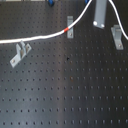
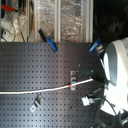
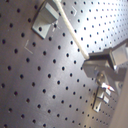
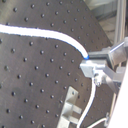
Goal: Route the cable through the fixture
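Black perforated breadboard [image 1: 75, 95] everywhere, cluttered shelving behind in the second exterior view. White cable [image 1: 40, 37] draped across, red band [image 1: 67, 30] at middle bracket [image 1: 70, 26]. Gripper [image 4: 92, 67] pinching cable; arm cropped, blurry.

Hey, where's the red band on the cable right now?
In the first exterior view, the red band sits on the white cable right at the middle metal clip, toward the first exterior view's upper centre.

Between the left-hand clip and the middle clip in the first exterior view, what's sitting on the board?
Only the cable crosses that stretch in the first exterior view, running above the left clip to the middle clip, where its red band sits. Otherwise bare perforated board.
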